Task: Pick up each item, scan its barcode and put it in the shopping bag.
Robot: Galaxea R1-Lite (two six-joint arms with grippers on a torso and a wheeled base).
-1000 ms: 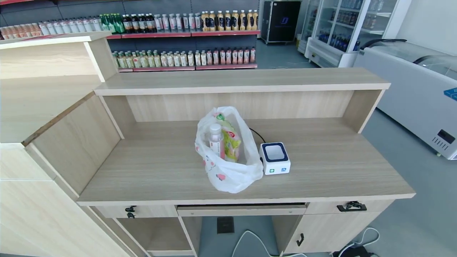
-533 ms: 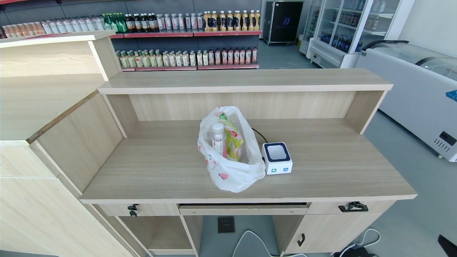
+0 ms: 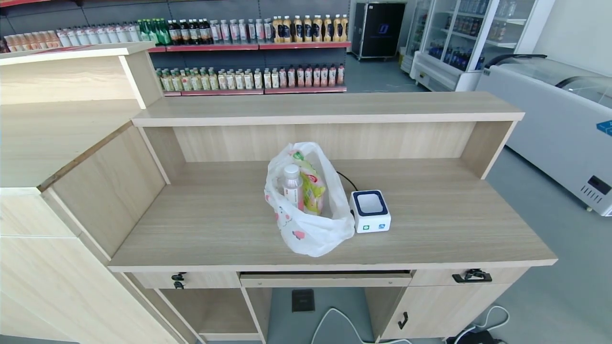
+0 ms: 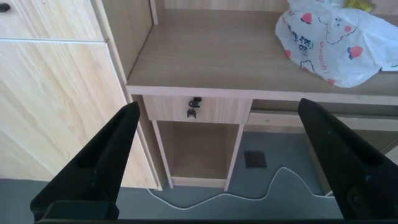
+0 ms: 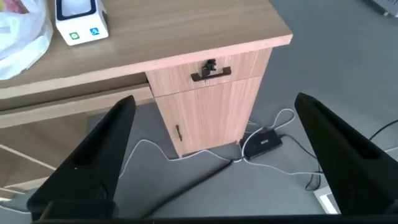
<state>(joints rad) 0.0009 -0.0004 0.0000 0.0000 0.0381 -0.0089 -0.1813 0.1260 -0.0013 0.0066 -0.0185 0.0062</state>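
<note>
The shopping bag (image 3: 308, 224) stands open about midway along the worktop (image 3: 454, 224), its bulging bottom close to the front edge. It is white plastic printed with small pink and red figures. Inside it a bottle (image 3: 291, 188) with a white cap stands upright. A green-and-yellow snack packet (image 3: 313, 193) leans just beside the bottle, on the side nearer the right edge. The scanner (image 3: 369, 211), a small white box with a dark-framed window on top, sits on the worktop just beside the bag, on its right-edge side. A black cable (image 3: 345, 179) runs from it toward the back wall.

The left claw (image 4: 217, 106) hangs below the worktop's front edge near the left corner. Its two dark fingers (image 4: 99, 168) are spread wide and hold nothing. The right claw (image 5: 214, 98) is likewise spread wide and empty, low before the right front corner. Beyond it are a drawer handle (image 5: 210, 70) and cables on the floor (image 5: 267, 140).

Behind the worktop run shelves of bottled drinks (image 3: 248, 76), with a chest freezer (image 3: 559, 114) off to the right.
</note>
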